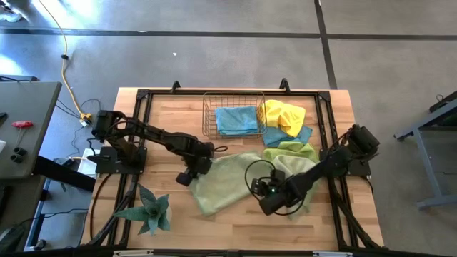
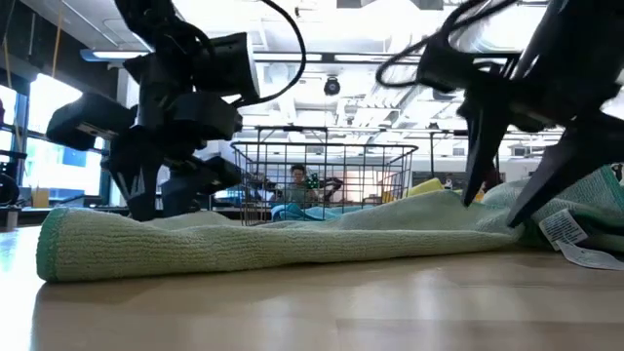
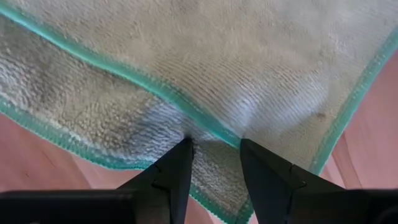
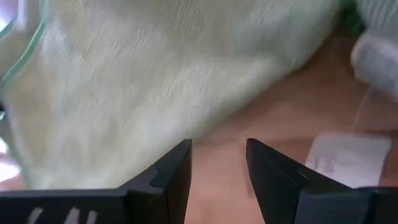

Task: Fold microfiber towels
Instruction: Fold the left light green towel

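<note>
A pale green towel (image 1: 225,182) with a teal hem lies on the table, partly doubled over. My left gripper (image 1: 188,175) is open at the towel's left end, pointing down. It also shows in the low view (image 2: 156,200). My right gripper (image 1: 275,200) is open over the towel's right end (image 2: 546,210), beside a white care label (image 4: 348,155), and I cannot see it touching anything. A blue towel (image 1: 235,120) lies in the wire basket (image 1: 208,114). Yellow (image 1: 282,114), blue (image 1: 300,135) and lime green (image 1: 289,151) towels are heaped to the basket's right. My left gripper rests its two fingertips (image 3: 183,149) on the pale green towel at the upper layer's teal hem (image 3: 214,127), near the towel's left end. The fingers come from above and stand apart, with the hem running between them. The towel lies on the table, two layers showing here.
A spiky green plant (image 1: 150,210) stands at the near left of the table. The copper wire basket sits at the far middle. Bare wood (image 1: 235,225) shows along the near edge in front of the towel. A person shows far behind the basket in the low view (image 2: 297,180).
</note>
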Robot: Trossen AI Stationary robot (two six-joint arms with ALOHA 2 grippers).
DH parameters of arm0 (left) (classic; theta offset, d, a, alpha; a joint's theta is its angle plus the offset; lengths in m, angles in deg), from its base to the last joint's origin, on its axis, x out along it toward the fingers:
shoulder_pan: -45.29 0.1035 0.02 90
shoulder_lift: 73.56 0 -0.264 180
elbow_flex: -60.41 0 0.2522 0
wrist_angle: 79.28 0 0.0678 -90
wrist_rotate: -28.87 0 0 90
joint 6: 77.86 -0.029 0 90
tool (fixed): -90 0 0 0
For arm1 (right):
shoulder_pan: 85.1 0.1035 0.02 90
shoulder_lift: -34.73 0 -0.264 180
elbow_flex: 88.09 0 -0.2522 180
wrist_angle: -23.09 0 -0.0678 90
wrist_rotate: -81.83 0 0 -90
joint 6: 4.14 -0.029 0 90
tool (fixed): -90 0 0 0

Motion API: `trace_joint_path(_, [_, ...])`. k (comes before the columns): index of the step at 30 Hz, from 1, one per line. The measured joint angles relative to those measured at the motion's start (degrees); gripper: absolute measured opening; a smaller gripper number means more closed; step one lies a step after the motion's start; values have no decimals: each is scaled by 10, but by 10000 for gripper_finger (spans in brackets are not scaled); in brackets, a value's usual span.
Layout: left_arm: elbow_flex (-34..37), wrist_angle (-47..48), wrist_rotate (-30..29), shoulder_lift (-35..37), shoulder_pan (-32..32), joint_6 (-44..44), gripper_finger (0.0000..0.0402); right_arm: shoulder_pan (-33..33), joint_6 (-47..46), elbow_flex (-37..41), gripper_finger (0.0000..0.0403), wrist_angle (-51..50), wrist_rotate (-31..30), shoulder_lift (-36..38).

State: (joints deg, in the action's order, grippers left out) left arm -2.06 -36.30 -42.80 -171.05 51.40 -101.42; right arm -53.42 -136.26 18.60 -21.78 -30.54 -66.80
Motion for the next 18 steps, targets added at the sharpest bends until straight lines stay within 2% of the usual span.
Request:
trace_joint_path(5, [1,-4,11,0,-2,12,131,-27,37,0,144,5,-46,-2])
trace_joint_path(12, [1,115,42,2,-26,24,131,-65,133,0,144,10,-42,-2])
trace_joint_path(18, [-6,141,26,27,-48,55,131,-87,190,0,144,10,-41,-2])
